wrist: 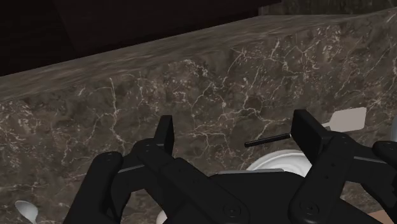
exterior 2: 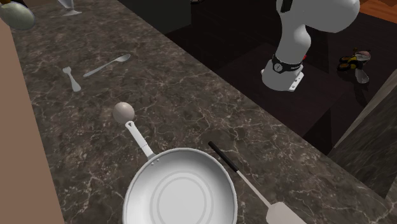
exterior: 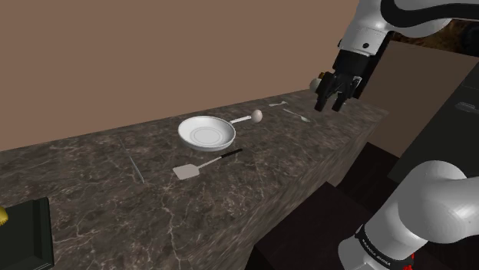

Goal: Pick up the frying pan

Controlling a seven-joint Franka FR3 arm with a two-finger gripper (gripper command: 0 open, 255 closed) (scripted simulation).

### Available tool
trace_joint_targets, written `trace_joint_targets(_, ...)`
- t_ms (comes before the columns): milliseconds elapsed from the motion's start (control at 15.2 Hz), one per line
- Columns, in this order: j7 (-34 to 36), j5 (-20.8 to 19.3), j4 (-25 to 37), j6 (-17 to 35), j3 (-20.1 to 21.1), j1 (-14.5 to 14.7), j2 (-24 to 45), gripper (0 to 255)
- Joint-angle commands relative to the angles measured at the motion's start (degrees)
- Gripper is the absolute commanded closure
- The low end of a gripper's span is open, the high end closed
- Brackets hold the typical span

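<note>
My end effector (exterior: 328, 103) hangs above the desk's (exterior: 92, 176) end, fingers apart and empty. The frying pan (exterior: 206, 134) sits mid-desk, toward the shoulder view's left. I'd line up square across its thin handle (exterior: 244, 119), avoiding the spatula (exterior: 201, 165).

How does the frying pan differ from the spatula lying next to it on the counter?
The frying pan is white, round and bowl-shaped; the spatula is thin and flat, with a grey squarish blade. The pan's pale handle ends plainly; the spatula's handle is black and straight. Both lie on the dark marbled counter, close but not touching.
</note>
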Motion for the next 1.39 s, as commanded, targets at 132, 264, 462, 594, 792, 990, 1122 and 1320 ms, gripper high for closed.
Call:
trace_joint_targets(132, -2.64, 0.00, -0.36, 4.11, -1.34, 0.48, 3.16, 0)
trace_joint_targets(264, -5.31, 0.21, -0.33, 8.10, -2.67, 1.06, 6.62, 0)
trace_joint_targets(462, -9.45, 0.99, 0.45, 13.74, -4.60, 2.09, 12.29, 0)
trace_joint_targets(594, -12.31, 1.85, 1.47, 17.20, -5.88, 2.92, 16.32, 0)
trace_joint_targets(792, -16.84, 3.75, 3.70, 21.82, -7.68, 4.26, 22.66, 0)
trace_joint_targets(990, -21.66, 6.40, 6.79, 25.62, -9.29, 5.63, 29.24, 0)
trace_joint_targets(1122, -25.02, 8.58, 9.30, 27.65, -10.17, 6.45, 33.72, 0)
trace_joint_targets(1320, -30.16, 12.33, 13.73, 29.87, -11.07, 7.36, 40.51, 0)
